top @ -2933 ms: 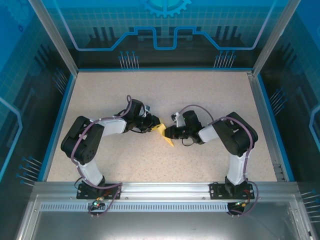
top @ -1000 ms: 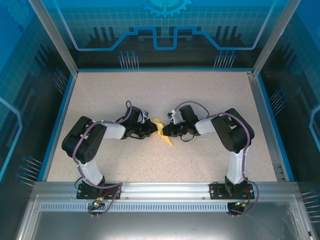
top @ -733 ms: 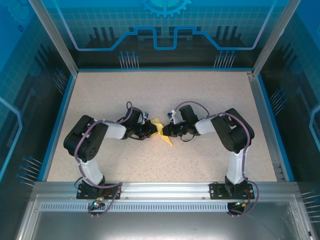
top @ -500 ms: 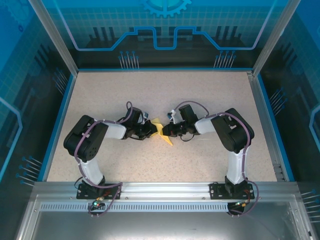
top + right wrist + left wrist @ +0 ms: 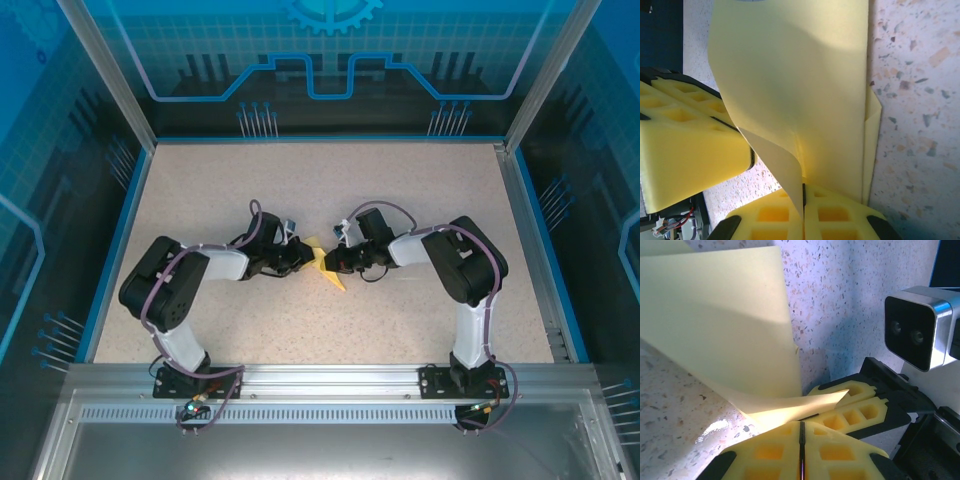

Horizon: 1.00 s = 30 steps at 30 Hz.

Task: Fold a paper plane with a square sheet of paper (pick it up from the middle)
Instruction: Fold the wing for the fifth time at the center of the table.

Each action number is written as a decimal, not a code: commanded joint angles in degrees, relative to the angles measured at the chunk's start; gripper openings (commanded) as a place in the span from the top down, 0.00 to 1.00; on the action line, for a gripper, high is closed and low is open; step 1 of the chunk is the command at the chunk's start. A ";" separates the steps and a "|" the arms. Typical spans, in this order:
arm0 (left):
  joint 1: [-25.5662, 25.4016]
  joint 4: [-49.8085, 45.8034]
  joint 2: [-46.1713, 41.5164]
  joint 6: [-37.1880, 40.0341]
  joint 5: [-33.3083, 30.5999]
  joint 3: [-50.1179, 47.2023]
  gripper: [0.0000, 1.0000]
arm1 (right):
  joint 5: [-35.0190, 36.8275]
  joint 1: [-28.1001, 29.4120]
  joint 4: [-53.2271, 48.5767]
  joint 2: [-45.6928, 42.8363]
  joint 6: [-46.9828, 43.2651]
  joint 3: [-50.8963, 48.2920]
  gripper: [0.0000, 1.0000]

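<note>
Arching over speckled table [image 5: 912,100], thin yellow paper [image 5: 790,75] (smooth, creased).

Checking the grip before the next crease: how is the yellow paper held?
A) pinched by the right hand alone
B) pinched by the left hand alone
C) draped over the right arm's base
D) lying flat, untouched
A: the right hand has its fingers shut on the yellow paper; the left hand's fingers are still slightly open.

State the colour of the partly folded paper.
The paper is plain pale yellow; right wrist view shows it best.
</note>
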 commanded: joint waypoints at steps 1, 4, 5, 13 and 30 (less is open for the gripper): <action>-0.37 -0.58 2.15 1.33 -0.59 1.50 0.89 | 4.65 0.87 -6.56 3.54 -1.25 -0.78 0.94; -0.42 -1.14 3.29 1.30 -0.59 2.23 0.90 | 4.82 0.85 -6.87 3.54 -1.34 -0.63 0.94; -0.33 -1.64 3.63 1.48 -0.67 2.63 0.90 | 4.81 0.87 -6.91 3.54 -1.43 -0.67 0.95; -0.41 -7.42 4.84 2.94 -2.44 5.05 0.91 | 4.64 0.93 -6.76 3.41 -1.51 -0.67 0.94; -0.41 -12.71 7.97 3.39 -2.36 6.95 0.91 | 1.52 0.70 -8.32 -0.42 -0.20 0.60 0.79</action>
